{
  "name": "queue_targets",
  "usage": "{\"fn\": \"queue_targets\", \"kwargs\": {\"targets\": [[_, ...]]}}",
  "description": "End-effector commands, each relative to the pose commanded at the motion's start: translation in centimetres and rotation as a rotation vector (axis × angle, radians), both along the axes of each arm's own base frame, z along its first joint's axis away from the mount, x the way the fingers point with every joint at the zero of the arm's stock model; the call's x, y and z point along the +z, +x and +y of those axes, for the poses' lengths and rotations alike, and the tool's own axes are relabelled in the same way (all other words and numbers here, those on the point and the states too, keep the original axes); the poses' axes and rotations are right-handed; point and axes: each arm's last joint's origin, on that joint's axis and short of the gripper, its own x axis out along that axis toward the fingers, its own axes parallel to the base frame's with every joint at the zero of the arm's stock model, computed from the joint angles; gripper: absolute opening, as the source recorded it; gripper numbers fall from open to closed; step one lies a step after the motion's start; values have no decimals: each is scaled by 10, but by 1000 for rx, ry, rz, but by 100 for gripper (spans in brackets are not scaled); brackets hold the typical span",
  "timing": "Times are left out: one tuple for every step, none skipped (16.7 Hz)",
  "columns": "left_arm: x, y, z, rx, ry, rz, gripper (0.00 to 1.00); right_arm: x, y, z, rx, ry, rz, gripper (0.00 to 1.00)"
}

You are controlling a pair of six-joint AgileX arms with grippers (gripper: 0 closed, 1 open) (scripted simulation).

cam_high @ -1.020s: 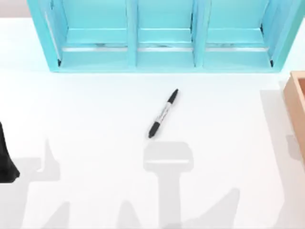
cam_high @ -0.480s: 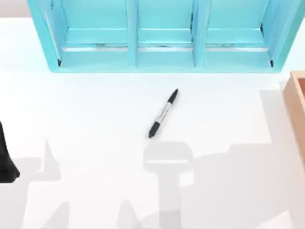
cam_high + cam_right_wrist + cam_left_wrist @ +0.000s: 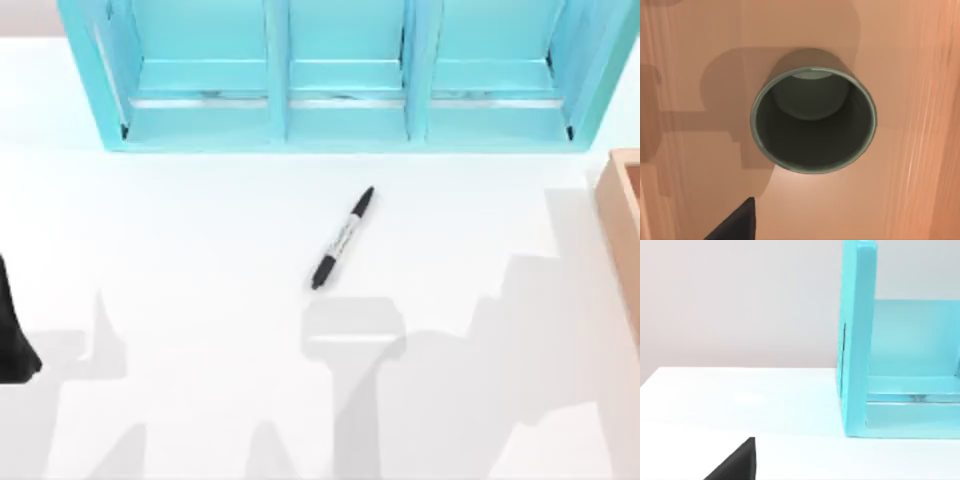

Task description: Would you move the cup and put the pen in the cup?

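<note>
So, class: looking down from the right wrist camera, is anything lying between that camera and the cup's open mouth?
Nothing visible does. The cup stands upright on a wooden surface, its mouth open and its inside empty. The pen lies apart, on the white table.

The white table (image 3: 200, 230) carries the pen (image 3: 343, 238), a turquoise shelf (image 3: 340, 110) and a wooden box (image 3: 622, 200).

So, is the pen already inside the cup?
No, the pen lies flat on the white table, and the cup is empty.
</note>
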Motion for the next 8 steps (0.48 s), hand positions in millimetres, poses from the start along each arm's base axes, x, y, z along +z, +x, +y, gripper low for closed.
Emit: {"fn": "queue_targets", "kwargs": {"targets": [[0, 0, 0, 0, 0, 0, 100, 0, 0, 0, 0, 0, 0, 100], [0, 0, 0, 0, 0, 0, 100, 0, 0, 0, 0, 0, 0, 100], [0, 0, 0, 0, 0, 0, 100, 0, 0, 0, 0, 0, 0, 100], [0, 0, 0, 0, 0, 0, 100, 0, 0, 2, 4, -2, -2, 100], [0, 0, 0, 0, 0, 0, 100, -1, 0, 2, 3, -1, -1, 100], [0, 0, 0, 0, 0, 0, 100, -5, 1, 1, 1, 1, 3, 100], [0, 0, 0, 0, 0, 0, 100, -13, 1, 0, 0, 3, 9, 100], [0, 0, 0, 0, 0, 0, 100, -23, 2, 0, -1, 5, 13, 100]]}}
